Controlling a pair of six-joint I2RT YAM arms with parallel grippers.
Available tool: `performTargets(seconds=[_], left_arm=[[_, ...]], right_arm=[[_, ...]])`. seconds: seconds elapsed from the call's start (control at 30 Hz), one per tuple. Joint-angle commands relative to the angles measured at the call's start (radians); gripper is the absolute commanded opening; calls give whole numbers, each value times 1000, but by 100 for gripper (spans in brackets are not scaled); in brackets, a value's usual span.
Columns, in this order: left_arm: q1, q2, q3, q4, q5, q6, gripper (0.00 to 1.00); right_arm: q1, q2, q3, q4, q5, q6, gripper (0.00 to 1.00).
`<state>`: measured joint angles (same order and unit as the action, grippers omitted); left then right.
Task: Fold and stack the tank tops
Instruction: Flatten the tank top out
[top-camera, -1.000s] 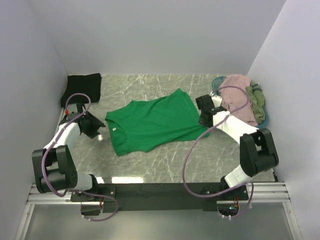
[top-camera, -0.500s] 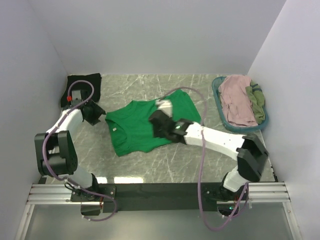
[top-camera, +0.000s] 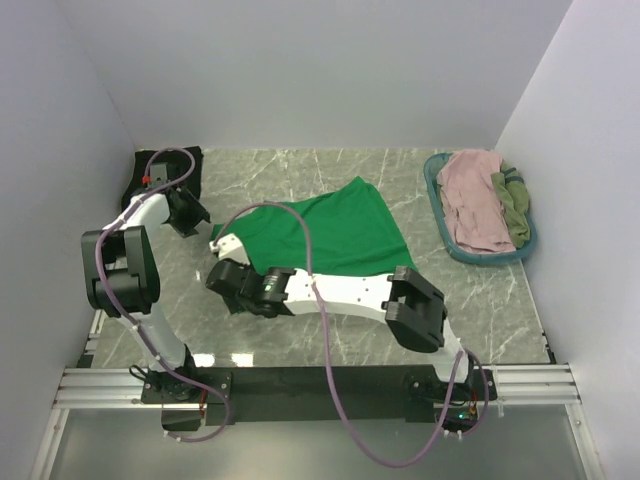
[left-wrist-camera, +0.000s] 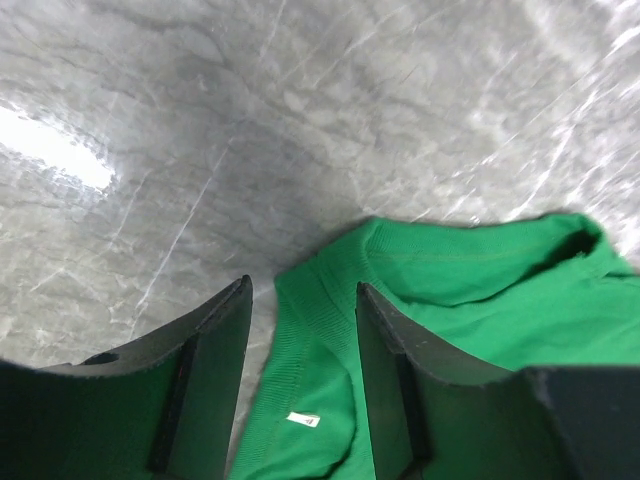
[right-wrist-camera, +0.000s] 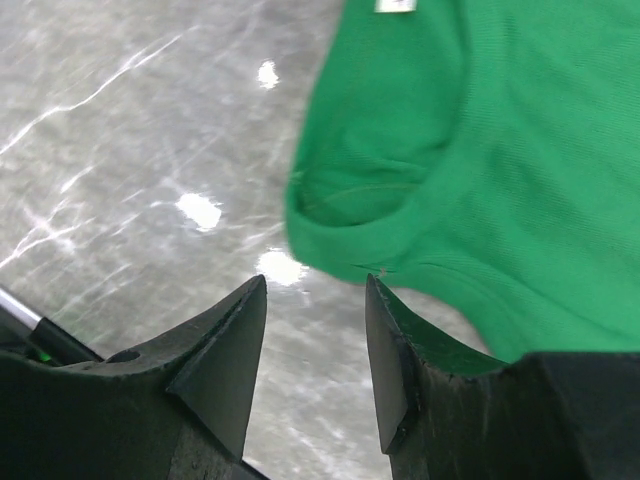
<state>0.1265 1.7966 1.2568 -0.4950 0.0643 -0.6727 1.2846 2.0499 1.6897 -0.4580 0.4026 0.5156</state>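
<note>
A bright green tank top (top-camera: 340, 230) lies spread flat mid-table. My left gripper (top-camera: 196, 218) is at its far left corner, open, and a green shoulder strap (left-wrist-camera: 310, 330) lies between the fingers without being pinched. My right arm reaches across the table's front, hiding the top's near edge. The right gripper (top-camera: 220, 284) stands open at the near left corner. In the right wrist view the green edge (right-wrist-camera: 400, 240) lies just ahead of the right gripper (right-wrist-camera: 315, 285). A black tank top (top-camera: 165, 170) lies at the back left. Pink (top-camera: 470, 195) and olive (top-camera: 513, 200) tank tops sit in the basket.
The teal oval basket (top-camera: 480, 255) stands at the right, against the side wall. White walls close the table on the left, back and right. Bare marble shows at the near right (top-camera: 480, 310) and at the back middle (top-camera: 300, 170).
My right arm has swung from the green top's right edge across to its near left corner, and its gripper has opened. My left gripper has moved back to the top's far left corner.
</note>
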Motion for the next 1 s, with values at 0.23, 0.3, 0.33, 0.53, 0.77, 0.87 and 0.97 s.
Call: performTargets(seconds=[0.23, 0.3, 0.33, 0.53, 0.77, 0.87, 0.97], left_arm=[[-5, -11, 15, 7, 69, 81, 55], [-4, -13, 18, 7, 77, 79, 55], [-5, -13, 18, 7, 81, 79, 55], [-5, -26, 3, 16, 91, 78, 55], [-5, -32, -5, 12, 86, 81, 55], [-4, -43, -10, 12, 89, 81, 55], [-5, -49, -14, 12, 100, 78, 55]], right_arm=[[45, 154, 139, -16, 5, -26, 51], [47, 176, 151, -25, 10, -20, 51], [47, 191, 154, -19, 10, -22, 51], [42, 251, 225, -24, 140, -44, 54], [39, 346, 309, -44, 154, -72, 54], [38, 351, 288, -44, 151, -71, 48], [27, 308, 210, -22, 148, -57, 31]])
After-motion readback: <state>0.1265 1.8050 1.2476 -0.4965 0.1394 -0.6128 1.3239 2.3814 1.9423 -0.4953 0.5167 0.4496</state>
